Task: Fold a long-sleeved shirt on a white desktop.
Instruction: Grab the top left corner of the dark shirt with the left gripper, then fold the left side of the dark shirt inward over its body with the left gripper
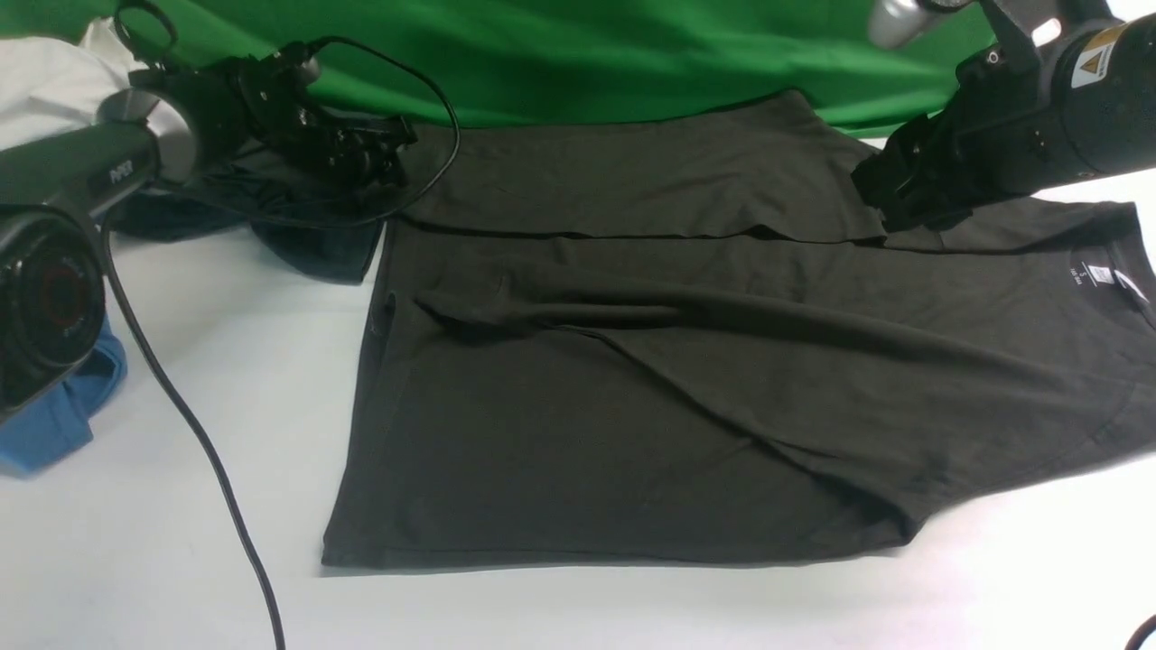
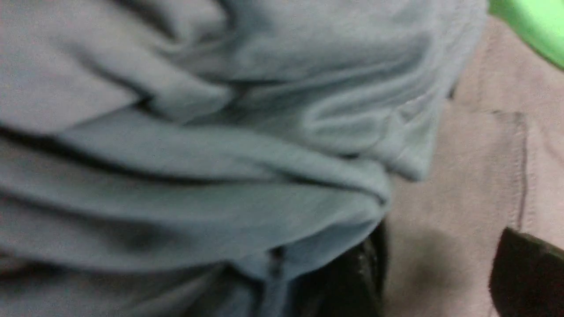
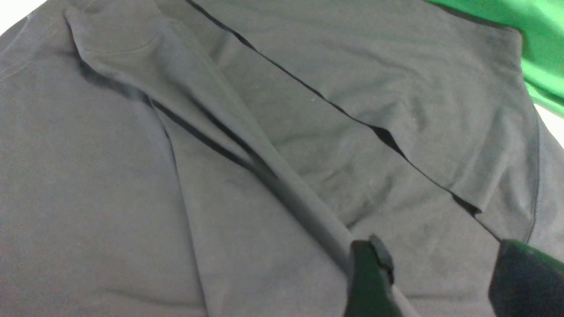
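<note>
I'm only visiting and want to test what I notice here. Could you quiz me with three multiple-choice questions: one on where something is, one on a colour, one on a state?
1. Where does the blue garment lie?
A) on the robot's left
B) in the middle
C) on the robot's right
2. What colour is the backdrop cloth?
A) red
B) green
C) yellow
3. How does the long-sleeved shirt lie?
A) balled up
B) hanging in the air
C) spread flat, far edge folded over
Answers: 1 A, it peeks out at the front view's left edge; 2 B, it is bright green across the back; 3 C, a fold line runs along its far side.
</note>
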Action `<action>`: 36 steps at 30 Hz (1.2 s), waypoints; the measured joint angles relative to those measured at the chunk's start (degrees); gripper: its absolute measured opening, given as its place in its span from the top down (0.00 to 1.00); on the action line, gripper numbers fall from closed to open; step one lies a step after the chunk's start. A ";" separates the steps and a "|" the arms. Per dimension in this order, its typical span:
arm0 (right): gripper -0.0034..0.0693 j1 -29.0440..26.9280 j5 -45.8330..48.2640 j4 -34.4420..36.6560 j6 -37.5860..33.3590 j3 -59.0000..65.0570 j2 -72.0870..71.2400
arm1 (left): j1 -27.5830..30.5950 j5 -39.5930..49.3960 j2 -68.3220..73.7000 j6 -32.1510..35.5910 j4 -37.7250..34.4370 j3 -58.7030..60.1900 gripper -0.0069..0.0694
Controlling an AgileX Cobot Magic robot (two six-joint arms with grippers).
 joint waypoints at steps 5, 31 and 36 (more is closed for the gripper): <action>0.41 0.00 0.05 -0.11 -0.18 0.00 0.00 | 0.11 -0.46 0.02 4.45 -3.58 0.00 0.60; 0.41 0.00 5.34 -0.17 1.14 0.00 -3.08 | 2.38 15.18 -12.39 18.17 -12.45 0.00 0.86; 0.41 0.00 5.97 -0.17 1.41 0.00 -5.50 | 2.38 22.19 -17.55 19.66 -13.33 0.00 0.86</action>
